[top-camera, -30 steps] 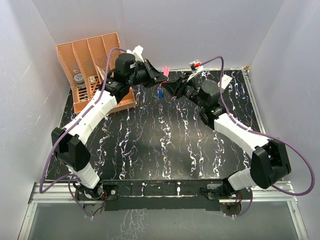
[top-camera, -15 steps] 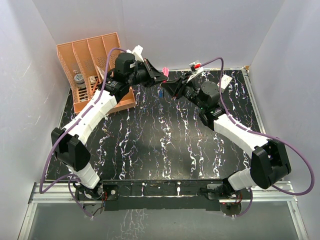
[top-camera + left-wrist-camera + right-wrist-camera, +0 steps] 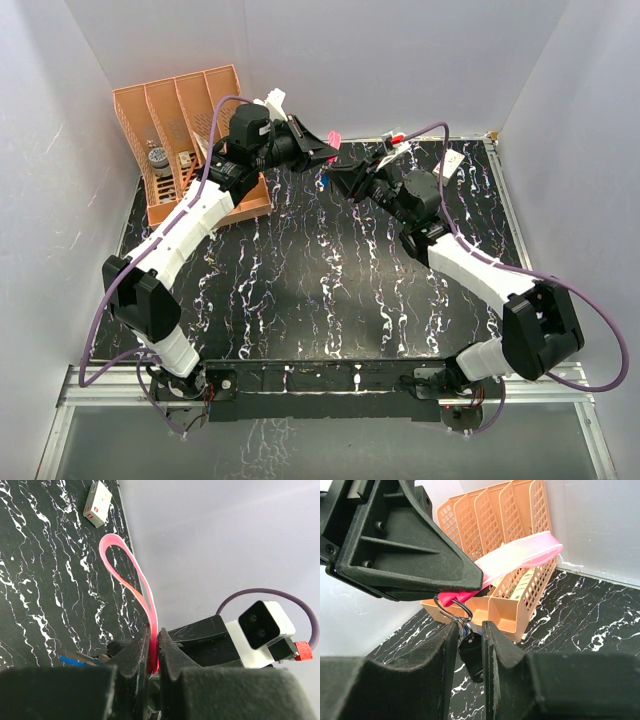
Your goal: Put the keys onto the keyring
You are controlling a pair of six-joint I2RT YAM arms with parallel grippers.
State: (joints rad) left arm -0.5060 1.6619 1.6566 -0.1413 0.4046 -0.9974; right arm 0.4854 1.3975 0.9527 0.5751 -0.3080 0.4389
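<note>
My left gripper [image 3: 318, 150] is shut on the red-pink strap keyring [image 3: 334, 140], held above the far middle of the table. In the left wrist view the strap [image 3: 131, 582] loops up out of the closed jaws [image 3: 154, 652]. A dark metal ring [image 3: 453, 611] hangs from the strap [image 3: 520, 554] under the left gripper's fingers [image 3: 405, 555]. My right gripper [image 3: 469, 645] is part open around the dark key [image 3: 472, 655], which hangs at that ring. The blue key [image 3: 326, 182] shows just below the two grippers, and its blue tip shows in the left wrist view [image 3: 72, 660].
An orange slotted tray [image 3: 190, 140] stands at the back left, close behind the left arm, also in the right wrist view [image 3: 512, 525]. A small white box [image 3: 452, 163] lies at the back right [image 3: 97, 504]. White walls enclose the black marbled table [image 3: 330, 290].
My right gripper has barely moved. The strap's tip has risen slightly to the right. The blue key shows again below the grippers.
</note>
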